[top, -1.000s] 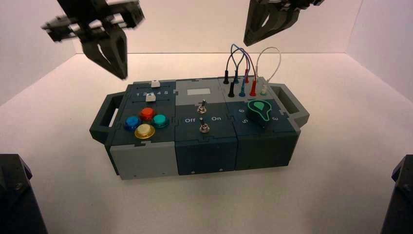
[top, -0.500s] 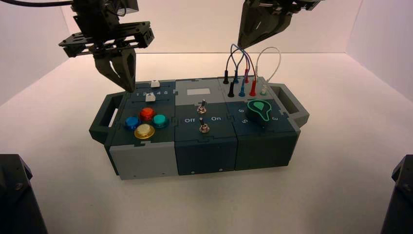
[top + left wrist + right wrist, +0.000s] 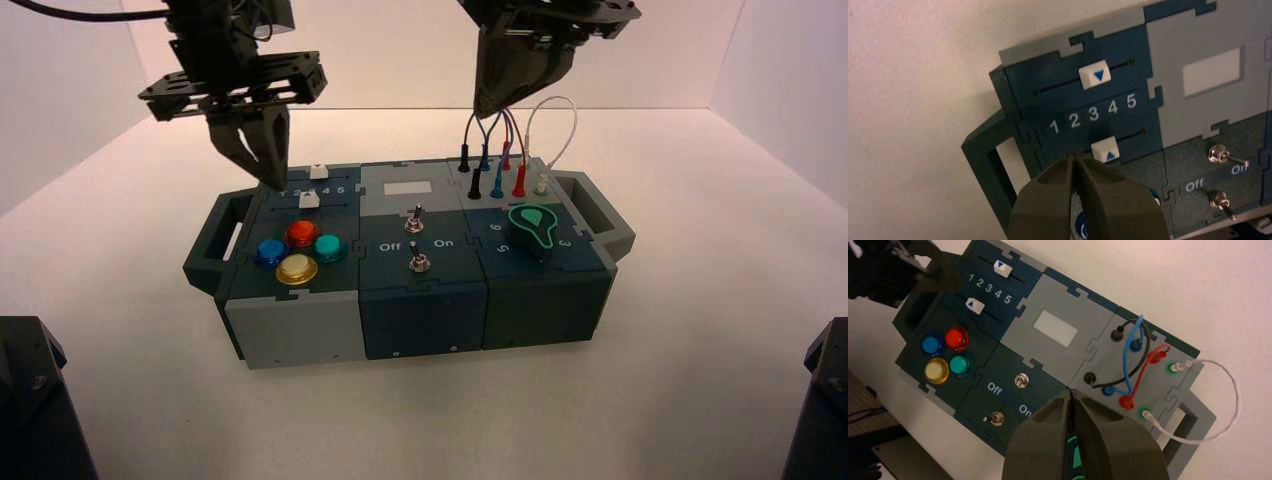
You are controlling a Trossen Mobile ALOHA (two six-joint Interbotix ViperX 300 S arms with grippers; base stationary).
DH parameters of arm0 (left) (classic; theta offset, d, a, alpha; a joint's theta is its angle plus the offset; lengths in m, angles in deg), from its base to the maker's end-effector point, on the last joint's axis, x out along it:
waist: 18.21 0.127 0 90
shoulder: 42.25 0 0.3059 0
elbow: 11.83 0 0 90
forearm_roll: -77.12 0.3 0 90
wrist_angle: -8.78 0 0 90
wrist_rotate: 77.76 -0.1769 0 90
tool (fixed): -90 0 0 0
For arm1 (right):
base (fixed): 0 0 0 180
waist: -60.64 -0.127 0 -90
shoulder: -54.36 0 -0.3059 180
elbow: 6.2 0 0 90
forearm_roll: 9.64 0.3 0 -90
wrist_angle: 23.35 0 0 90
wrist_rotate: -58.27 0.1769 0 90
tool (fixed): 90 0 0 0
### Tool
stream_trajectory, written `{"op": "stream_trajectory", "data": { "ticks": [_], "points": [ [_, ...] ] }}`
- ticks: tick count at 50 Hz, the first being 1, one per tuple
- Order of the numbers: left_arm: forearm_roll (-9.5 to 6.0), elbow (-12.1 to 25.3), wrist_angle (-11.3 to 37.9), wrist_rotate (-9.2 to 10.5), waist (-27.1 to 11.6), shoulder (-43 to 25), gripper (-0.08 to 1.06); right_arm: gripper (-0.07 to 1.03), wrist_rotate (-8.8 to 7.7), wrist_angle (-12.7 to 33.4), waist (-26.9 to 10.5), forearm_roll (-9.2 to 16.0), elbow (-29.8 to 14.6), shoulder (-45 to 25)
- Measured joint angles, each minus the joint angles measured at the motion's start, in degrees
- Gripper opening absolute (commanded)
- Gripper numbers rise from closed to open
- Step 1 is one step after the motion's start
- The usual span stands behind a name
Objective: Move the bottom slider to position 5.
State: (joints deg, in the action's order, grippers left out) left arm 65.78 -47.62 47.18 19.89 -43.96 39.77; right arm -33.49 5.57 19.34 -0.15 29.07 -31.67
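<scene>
Jaws closed on both, nothing held | left gripper (image 3: 1073, 155) hovering just beside the bottom slider (image 3: 1105, 149), toward the box's (image 3: 420, 318) left end | slider sitting at 3 | right gripper (image 3: 487, 108) over the wires (image 3: 522, 150)

Pretty bright backdrop in the high view, tbh, while the dark gripper (image 3: 912, 277) is kinda blurred in the right wrist view.
</scene>
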Motion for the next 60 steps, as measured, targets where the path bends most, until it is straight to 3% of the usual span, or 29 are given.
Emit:
{"op": "stream_trajectory", "data": {
  "ticks": [60],
  "points": [
    [0.00,2.55,-0.09,0.00,-3.16,-4.57,-0.03,-0.02,0.00,-0.62,0.00,-0.18,0.00,0.00]
  ]
}}
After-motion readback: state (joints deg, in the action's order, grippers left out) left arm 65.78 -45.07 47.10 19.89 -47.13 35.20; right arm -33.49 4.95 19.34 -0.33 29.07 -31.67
